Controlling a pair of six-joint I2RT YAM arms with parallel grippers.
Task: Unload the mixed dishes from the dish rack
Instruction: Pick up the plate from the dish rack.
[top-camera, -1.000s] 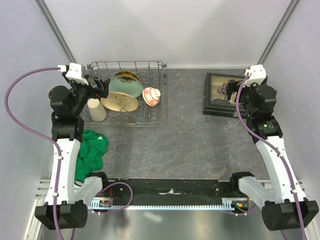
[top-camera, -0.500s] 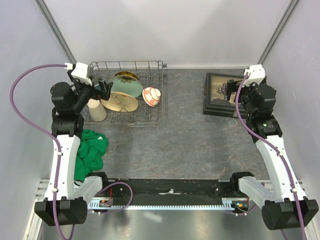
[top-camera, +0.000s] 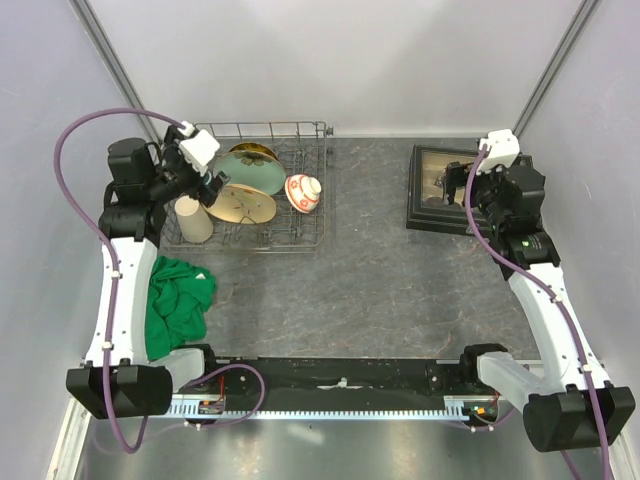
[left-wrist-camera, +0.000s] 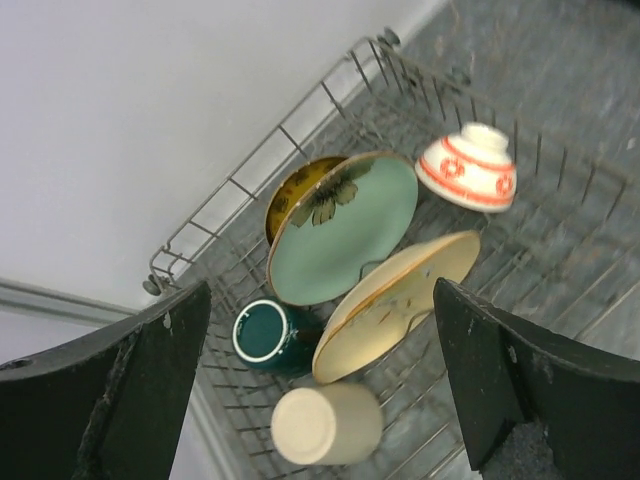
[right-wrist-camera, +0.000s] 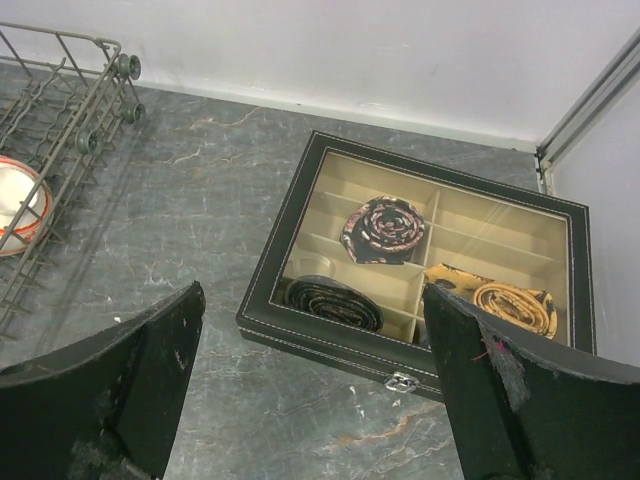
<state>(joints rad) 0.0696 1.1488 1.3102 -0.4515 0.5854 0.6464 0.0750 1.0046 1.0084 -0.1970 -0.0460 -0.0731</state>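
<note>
Over the last second the left arm swings its wrist in from the rack's left edge, and the left pincer (top-camera: 207, 182) now hangs above the left half of the dish rack (top-camera: 300, 130), apart from every dish. I read this as the approach for the first pick: nothing is unloaded yet.

All six dishes sit in the rack at the far left of the counter (top-camera: 370, 280):
- the pale green plate (left-wrist-camera: 345, 235) stands tilted on edge
- the yellow-gold patterned dish (left-wrist-camera: 290, 190) stands just behind it
- the cream plate with bird pattern (left-wrist-camera: 400, 300) leans in front of it
- the dark green mug (left-wrist-camera: 265, 335) stands mouth down beside the two plates
- the beige cup (left-wrist-camera: 325, 425) lies on its side at the near left corner
- the small red-and-white bowl (left-wrist-camera: 468, 167) sits upside down, off to the right

The left forearm rises steeply from its base, and the wrist bends over to aim the fingers down and inward at the mug and the plates. The jaws are spread wide and hold nothing.

The right arm has hardly shifted. It reaches forward with its right pincer (right-wrist-camera: 312, 300) spread and empty, poised over the dark-framed box (right-wrist-camera: 430, 260) and well apart from the rack. The green cloth (top-camera: 180, 300) lies by the left arm
</note>
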